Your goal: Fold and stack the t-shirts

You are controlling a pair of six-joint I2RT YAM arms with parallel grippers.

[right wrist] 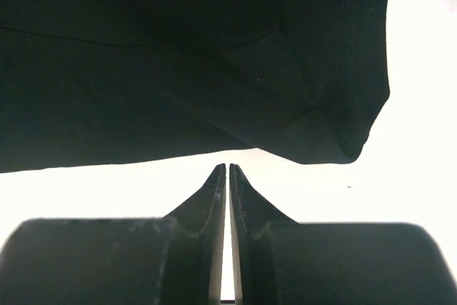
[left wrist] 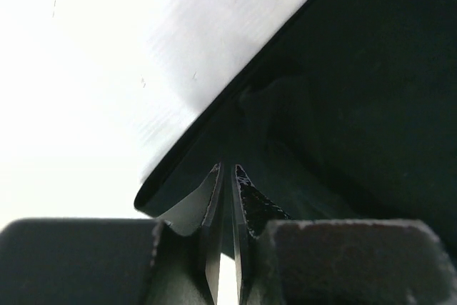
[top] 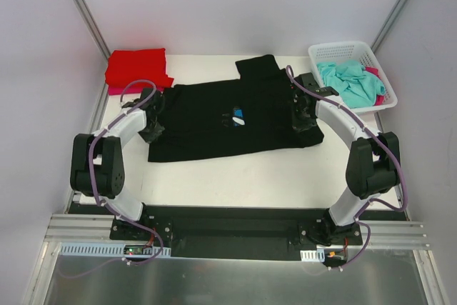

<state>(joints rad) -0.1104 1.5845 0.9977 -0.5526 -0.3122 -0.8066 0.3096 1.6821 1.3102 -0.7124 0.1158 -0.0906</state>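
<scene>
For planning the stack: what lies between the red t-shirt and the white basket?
The black t-shirt lies there, spread out; the top external view shows it.

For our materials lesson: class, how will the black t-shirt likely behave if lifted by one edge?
Probably floppy: the black t-shirt lies flat with soft folds at its edge, so it should drape and sag. Likely light, being thin cloth. Pushed, it would probably bunch rather than slide whole.

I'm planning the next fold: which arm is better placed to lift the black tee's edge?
Left. The left gripper is shut at the edge of the black t-shirt, seemingly pinching it. The right gripper is shut just short of the cloth, bare table showing between.
</scene>
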